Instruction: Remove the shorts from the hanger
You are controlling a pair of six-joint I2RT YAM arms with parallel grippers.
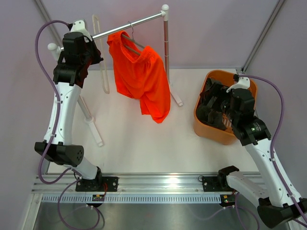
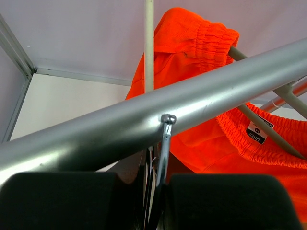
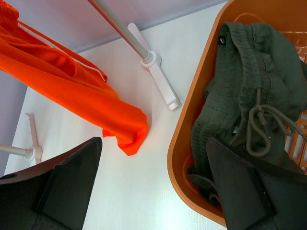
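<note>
Left arm: your left gripper (image 2: 156, 191) is sitting up at the silver metal rail (image 1: 144, 20) of the clothes rack, far left end.
Left fingers: the black pads (image 2: 62, 201) are pressing together, and a thin metal wire hook (image 2: 165, 139) is running down into the seam between them and looking pinched. I'm not telling which hanger it belongs to.
Next on rail: a pale cream plastic hanger (image 1: 104, 72) is hanging just beside your left gripper.
Task thing: the bright orange soft fabric shorts (image 1: 144, 79) are hanging mid-rail on the thin dark grey hanger (image 2: 268, 131), whose arms are passing through the gathered waistband. One leg is drooping lowest, just above the white table (image 1: 144, 143).
Right side: an orange plastic basket (image 1: 204, 127) is holding an olive-green drawstring garment (image 3: 244, 81).
Right arm: your right gripper (image 3: 153, 143) is hovering over the basket's left rim, well apart from the shorts.
Right fingers: the dark fingers (image 3: 72, 187) are standing wide apart, gripping nothing.
</note>
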